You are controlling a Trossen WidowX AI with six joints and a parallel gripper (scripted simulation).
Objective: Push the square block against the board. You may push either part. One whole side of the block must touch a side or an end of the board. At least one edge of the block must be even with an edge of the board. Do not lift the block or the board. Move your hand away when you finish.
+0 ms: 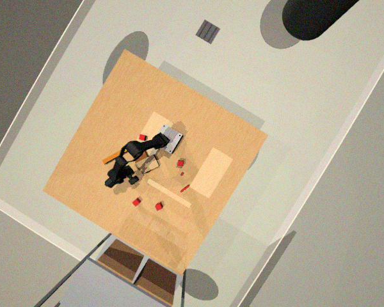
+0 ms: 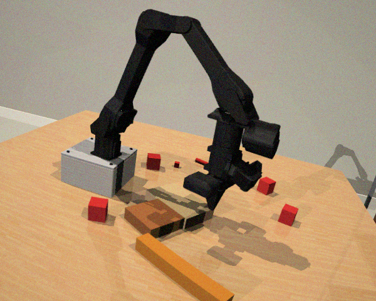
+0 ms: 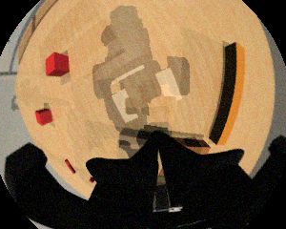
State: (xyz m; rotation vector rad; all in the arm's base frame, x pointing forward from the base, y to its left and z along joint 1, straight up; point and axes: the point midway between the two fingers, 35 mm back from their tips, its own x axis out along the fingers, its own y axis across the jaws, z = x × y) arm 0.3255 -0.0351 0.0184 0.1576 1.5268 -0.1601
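Note:
The square block (image 2: 149,215) (image 1: 148,164) is flat and brown, and lies on the table in the arm's shadow. The orange board (image 2: 182,270) (image 1: 109,159) (image 3: 234,95) lies in front of it, with one end close to the block's near corner. I cannot tell whether they touch, and no whole side of the block lies along the board. My gripper (image 2: 213,203) (image 1: 132,180) (image 3: 156,134) is shut and empty. Its tip points down, just above the table by the block's right end and away from the board.
Several red cubes (image 2: 98,209) (image 2: 287,214) (image 2: 266,185) (image 2: 153,161) stand around the block, and smaller red bits (image 2: 176,164) lie behind it. The arm's grey base box (image 2: 88,170) (image 1: 172,139) stands at the left. Shelving (image 1: 136,264) stands off the table's edge.

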